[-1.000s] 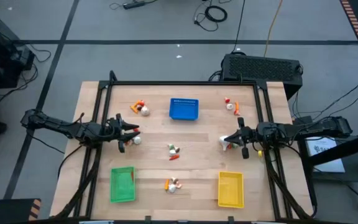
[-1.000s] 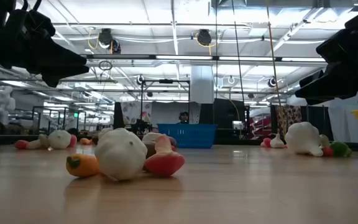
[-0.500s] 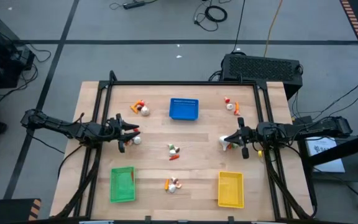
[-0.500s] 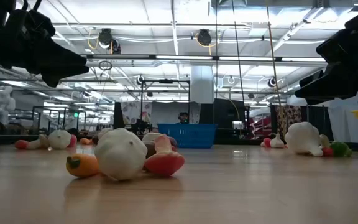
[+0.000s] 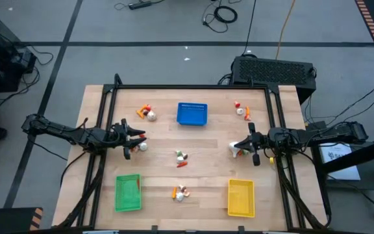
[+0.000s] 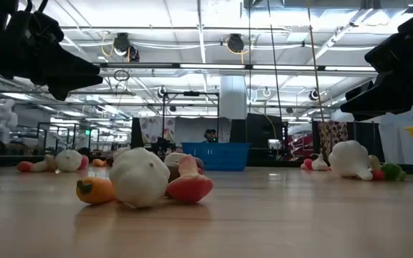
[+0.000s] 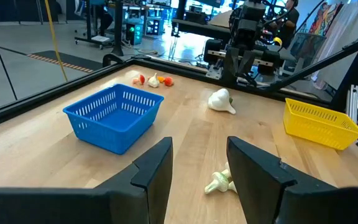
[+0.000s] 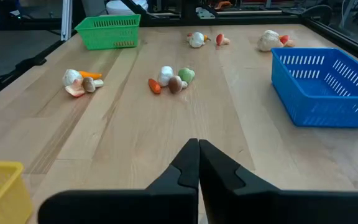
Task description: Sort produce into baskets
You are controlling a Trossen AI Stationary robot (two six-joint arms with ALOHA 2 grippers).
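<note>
Left gripper (image 5: 140, 138) hovers over the table's left half, fingers (image 7: 157, 171) parted with an empty gap, holding nothing. A white bulb (image 5: 143, 147) with a red bit lies just beside its tip. Straight ahead of it, across the middle of the table, a small heap of pale pieces (image 7: 219, 182) lies in the open wood.

Right gripper (image 5: 236, 146) hovers over the right half, fingers pressed together, nothing between them. A white garlic bulb (image 5: 233, 149) sits just beside its tip, with small red and green pieces alongside.

Between the two grippers: centre cluster (image 5: 182, 158) of white, green, brown and orange pieces. Nearer the front edge, a second cluster (image 5: 181, 192), white bulb with orange stick and red piece.

Blue basket (image 5: 192, 113) stands at the back centre, nothing seen in it. Left of it, a white bulb with orange and red pieces (image 5: 147, 112). Right of it, near the back right corner, small red and white pieces (image 5: 241, 109).

Green basket (image 5: 127, 193) at front left holds something small and reddish; cannot tell what. Yellow basket (image 5: 241, 197) at front right, nothing seen inside.

Nothing stands between either gripper and the nearest produce. Black frame rails (image 5: 190, 86) border the table (image 5: 213, 136).
</note>
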